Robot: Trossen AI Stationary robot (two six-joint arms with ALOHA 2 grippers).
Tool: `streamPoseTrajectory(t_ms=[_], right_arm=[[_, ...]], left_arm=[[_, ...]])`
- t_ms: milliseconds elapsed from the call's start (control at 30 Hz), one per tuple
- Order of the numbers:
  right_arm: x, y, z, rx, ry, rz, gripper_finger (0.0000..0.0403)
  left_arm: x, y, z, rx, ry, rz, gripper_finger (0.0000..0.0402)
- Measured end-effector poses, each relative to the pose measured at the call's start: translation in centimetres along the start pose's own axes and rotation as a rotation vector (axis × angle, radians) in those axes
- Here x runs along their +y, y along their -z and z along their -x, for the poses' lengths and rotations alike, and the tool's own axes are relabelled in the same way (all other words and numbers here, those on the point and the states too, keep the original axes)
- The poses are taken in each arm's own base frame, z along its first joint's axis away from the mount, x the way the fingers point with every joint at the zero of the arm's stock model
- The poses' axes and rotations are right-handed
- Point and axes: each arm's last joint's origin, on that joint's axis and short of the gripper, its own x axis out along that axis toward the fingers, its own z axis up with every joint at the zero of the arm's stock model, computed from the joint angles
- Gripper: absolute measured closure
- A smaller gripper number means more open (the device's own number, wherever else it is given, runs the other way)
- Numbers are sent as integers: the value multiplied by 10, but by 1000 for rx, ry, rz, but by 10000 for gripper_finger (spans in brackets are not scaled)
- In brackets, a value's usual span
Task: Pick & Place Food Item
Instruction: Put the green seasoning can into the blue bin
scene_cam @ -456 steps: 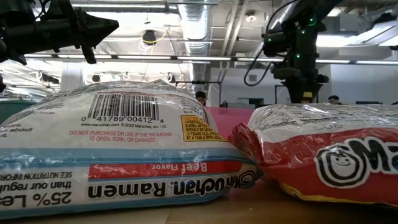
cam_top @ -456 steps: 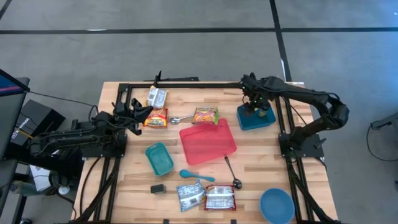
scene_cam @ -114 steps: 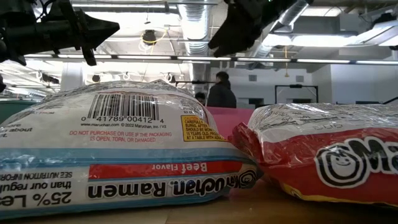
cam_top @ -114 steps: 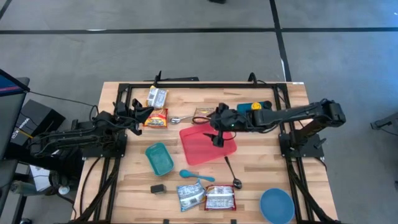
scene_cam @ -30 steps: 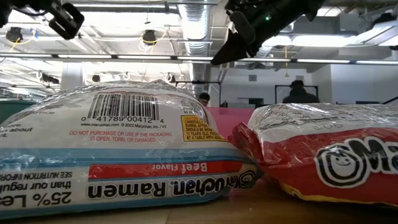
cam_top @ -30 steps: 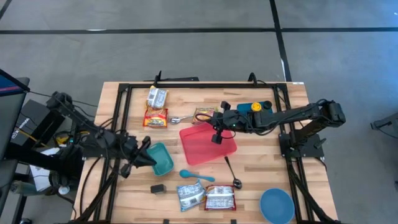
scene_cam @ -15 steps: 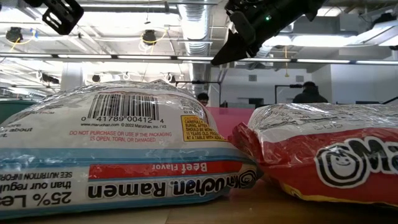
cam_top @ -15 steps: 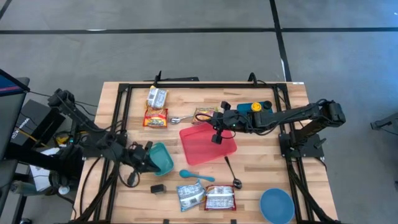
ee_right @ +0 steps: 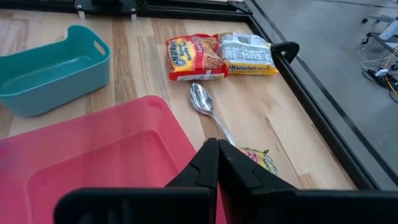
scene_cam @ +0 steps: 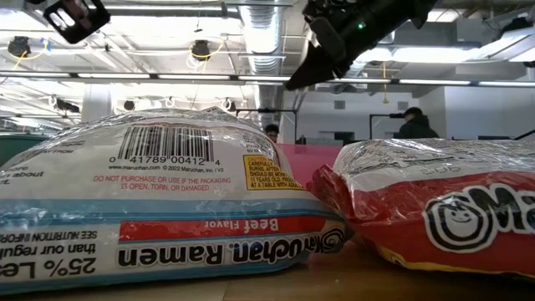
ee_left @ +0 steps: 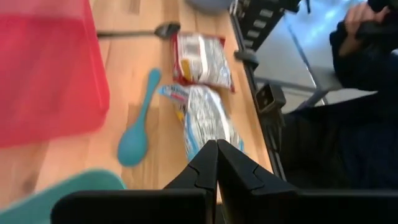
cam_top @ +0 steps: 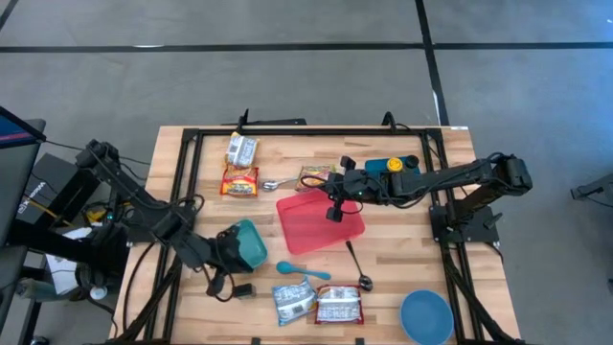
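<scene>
left gripper (cam_top: 233, 251) now beside teal bin (cam_top: 249, 243)

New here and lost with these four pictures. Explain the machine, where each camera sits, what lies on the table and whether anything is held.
Two dark robot arms work at a wooden table. One camera looks straight down, one sits at table-top height behind two ramen packets, and one rides on each wrist. From above, the left gripper hangs beside the teal bin; the right gripper hangs over the red tray. Both have their fingers shut and hold nothing. Also on the table: more noodle packets, a teal spoon, metal spoons and a blue bowl.
</scene>
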Motion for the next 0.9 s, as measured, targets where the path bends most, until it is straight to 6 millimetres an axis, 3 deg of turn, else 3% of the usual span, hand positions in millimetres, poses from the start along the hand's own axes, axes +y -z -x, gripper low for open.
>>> streamPoseTrajectory(t_ms=[333,600,900], right_arm=[[-2,1,-1,7,7,17,403],[-10,1,-3,13,27,19,403],[-19,2,-6,18,48,7,403]], left_arm=[[-3,3,-7,153,-43,213,401],[-16,-5,-21,196,-70,210,401],[-29,-12,-23,309,-186,295,401]])
